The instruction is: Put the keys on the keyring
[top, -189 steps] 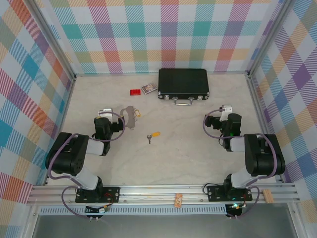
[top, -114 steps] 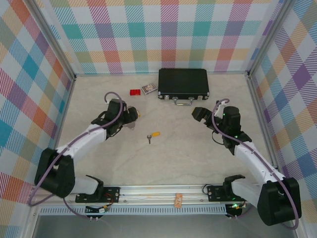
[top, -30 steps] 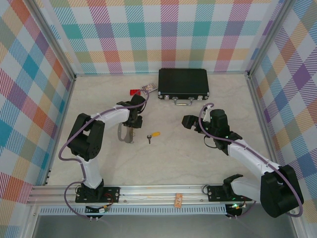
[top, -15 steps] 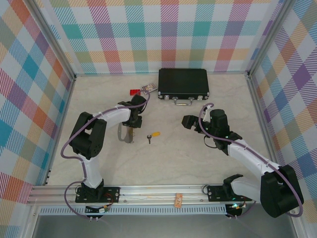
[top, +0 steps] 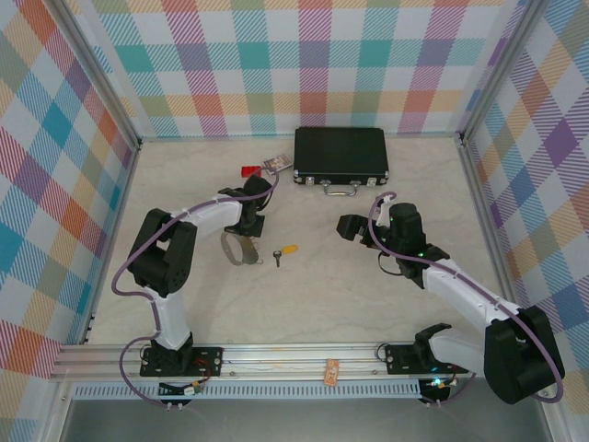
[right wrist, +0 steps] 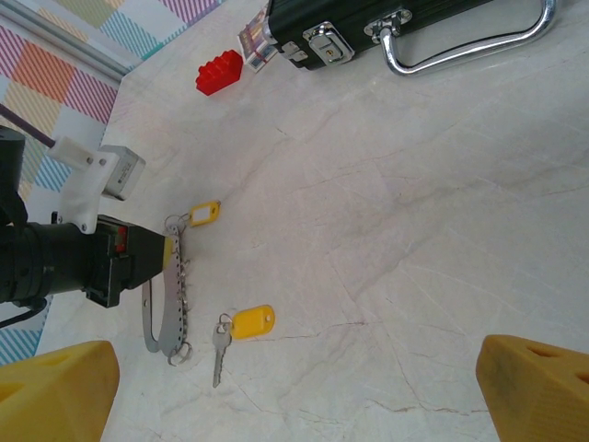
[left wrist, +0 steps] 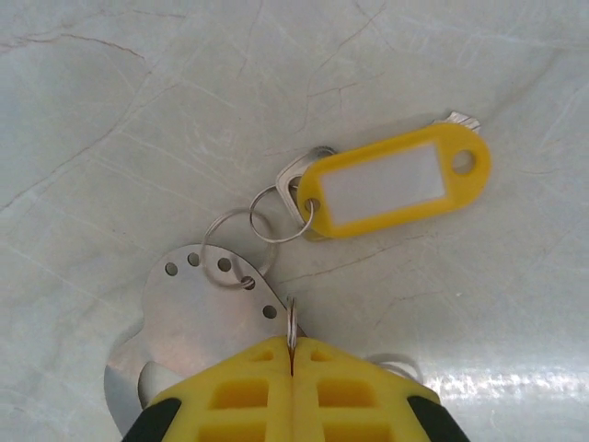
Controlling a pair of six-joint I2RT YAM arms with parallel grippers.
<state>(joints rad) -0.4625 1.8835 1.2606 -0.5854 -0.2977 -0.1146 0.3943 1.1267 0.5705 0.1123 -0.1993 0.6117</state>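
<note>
1 loose key (top: 275,260) lies just right of the keyring (left wrist: 198,308) that our left gripper (left wrist: 291,354) clamps, while our right gripper (top: 352,227), jaws apart, is farther off.

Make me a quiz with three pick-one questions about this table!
1. Where is the red block?
A) just left of the black case
B) on top of it
C) inside it

2. What colour is the key tag by the loose silver key?
A) blue
B) yellow
C) green

3. What is the left tool doing?
A) open wide
B) shut on the keyring
C) shut on the red block

Answers:
1 A, the top view shows it on the table beside the case.
2 B, the right wrist view shows it yellow.
3 B, the left wrist view shows it closed with the keyring's metal pinched in it.
</note>
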